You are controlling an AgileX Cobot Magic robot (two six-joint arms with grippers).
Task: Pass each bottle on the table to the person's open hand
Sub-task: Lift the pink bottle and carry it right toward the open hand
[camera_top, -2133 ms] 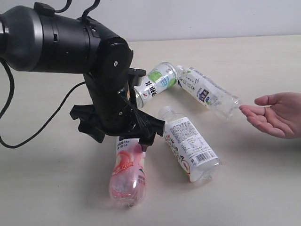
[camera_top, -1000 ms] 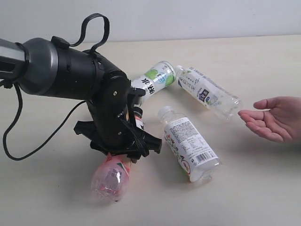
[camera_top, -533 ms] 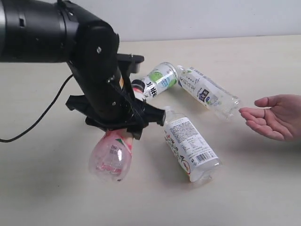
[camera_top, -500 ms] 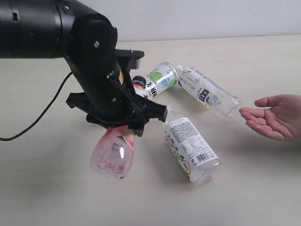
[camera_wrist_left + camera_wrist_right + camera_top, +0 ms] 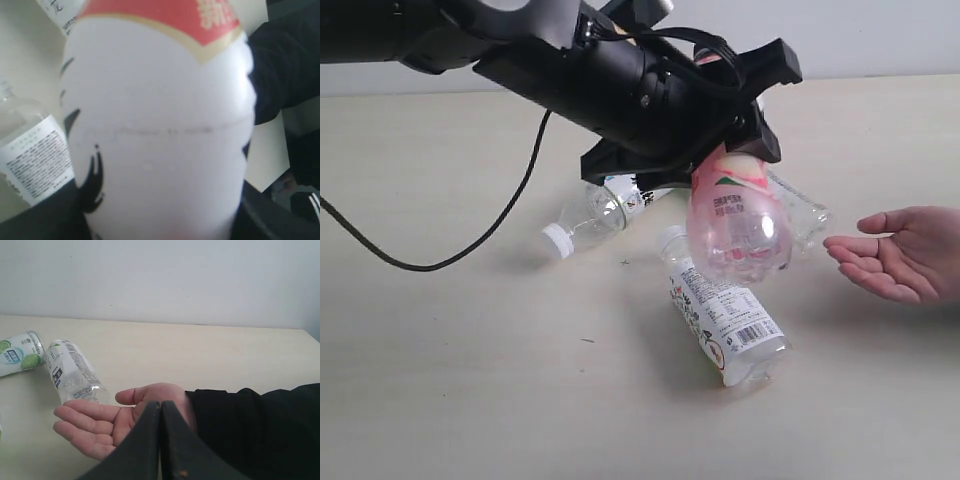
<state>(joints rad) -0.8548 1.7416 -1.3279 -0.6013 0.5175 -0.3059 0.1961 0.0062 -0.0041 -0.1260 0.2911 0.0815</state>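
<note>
Looking good; pink bottle (image 5: 738, 225), clamped in left gripper (image 5: 722, 140), has been carried off table (image 5: 470, 380) nearly to hand (image 5: 895, 262); right gripper (image 5: 160, 440) closed up, empty.

Wall (image 5: 880, 40): plain, pale grey-white, unmarked; fills the whole background in the exterior and right wrist views.
Sleeve (image 5: 250, 425): black, long, covers the forearm down to the wrist; clear in the right wrist view.
Cable (image 5: 420, 268): black, thin, lies in a loose curve on the left of the exterior view.
Specks (image 5: 625, 262): tiny, dark, two, well apart, near the middle of the exterior view.
Striped cloth (image 5: 306, 206): dark, thin white stripes, blurred; kind unclear.
</note>
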